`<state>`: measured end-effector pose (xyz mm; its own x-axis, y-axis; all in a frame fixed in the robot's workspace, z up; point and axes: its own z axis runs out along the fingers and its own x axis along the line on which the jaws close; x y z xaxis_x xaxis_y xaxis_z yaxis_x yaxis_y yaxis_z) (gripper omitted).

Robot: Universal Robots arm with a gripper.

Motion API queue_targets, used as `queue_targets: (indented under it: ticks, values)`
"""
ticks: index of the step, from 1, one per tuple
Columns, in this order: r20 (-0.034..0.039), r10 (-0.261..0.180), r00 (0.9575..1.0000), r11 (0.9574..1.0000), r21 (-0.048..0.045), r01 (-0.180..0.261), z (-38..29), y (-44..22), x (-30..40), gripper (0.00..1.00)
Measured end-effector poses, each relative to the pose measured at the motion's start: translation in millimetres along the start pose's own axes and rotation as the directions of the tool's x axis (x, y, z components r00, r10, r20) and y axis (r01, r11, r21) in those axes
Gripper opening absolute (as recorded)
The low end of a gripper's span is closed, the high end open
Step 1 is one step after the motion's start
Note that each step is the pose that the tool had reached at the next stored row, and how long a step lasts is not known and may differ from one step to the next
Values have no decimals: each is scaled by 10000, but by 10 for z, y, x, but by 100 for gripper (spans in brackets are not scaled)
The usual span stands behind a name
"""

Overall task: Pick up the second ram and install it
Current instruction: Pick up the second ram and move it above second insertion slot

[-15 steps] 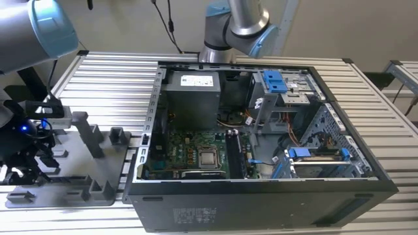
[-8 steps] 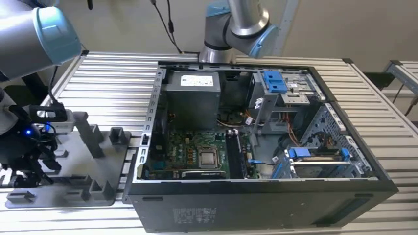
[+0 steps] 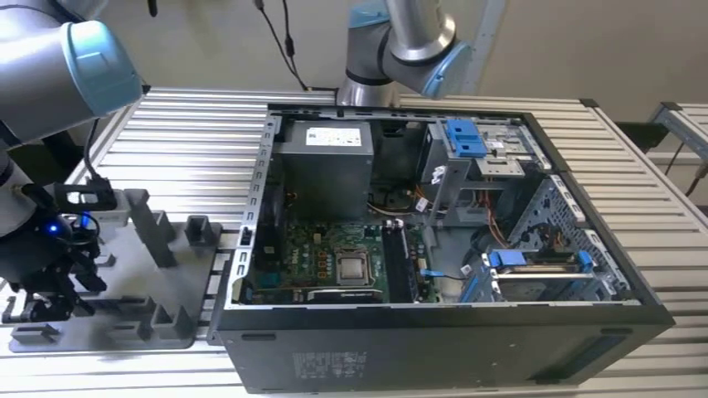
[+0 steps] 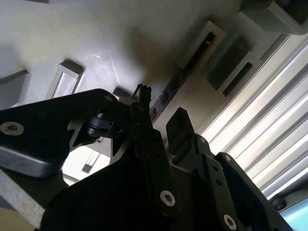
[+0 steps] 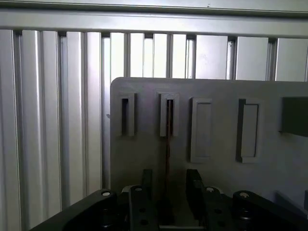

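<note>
Both end effector [image 5: 168, 192] fingers [image 5: 147, 187] flank the second ram [image 5: 169, 139], seemingly clear.

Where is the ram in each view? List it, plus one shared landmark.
Exterior view: too small to tell, under the gripper on the exterior view's left.
First wrist view: ram on edge in a tray slot, between the fingers.
Second wrist view: ram, dark strip in the slot.
Landmark: the tray.

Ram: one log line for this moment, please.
step: pick | gripper: open, a finger on each side of ram | ram: on edge in tray slot, not lifted
</note>
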<state>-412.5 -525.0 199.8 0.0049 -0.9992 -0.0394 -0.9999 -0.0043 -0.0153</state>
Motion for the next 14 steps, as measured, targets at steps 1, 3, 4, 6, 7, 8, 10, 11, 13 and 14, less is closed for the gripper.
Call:
queue_targets:
  ticks: [1, 3, 4, 6, 7, 8, 10, 11, 13, 14]
  values:
    - [0, -20, 10000, 10000, 6, 20, 9, 0, 1, 42]
    - [1, -55, 10000, 10000, 27, 55, 27, 0, 2, 42]
    - [1, -62, 10000, 10000, 36, 62, 34, 0, 2, 42]
    - [1, -65, 10000, 10000, 55, 65, 45, 1, 2, 42]
    - [1, -68, 10000, 10000, 63, 68, 49, 0, 3, 42]
    - [-1, -69, 10000, 10000, 68, 69, 51, 0, 3, 42]
    - [0, -69, 10000, 10000, 71, 69, 51, 0, 2, 42]
    - [0, -69, 10000, 10000, 72, 69, 52, 0, 2, 42]
    - [1, -69, 10000, 9999, 73, 69, 53, 1, 2, 42]
    - [1, -70, 10000, 9999, 74, 70, 52, 0, 3, 42]
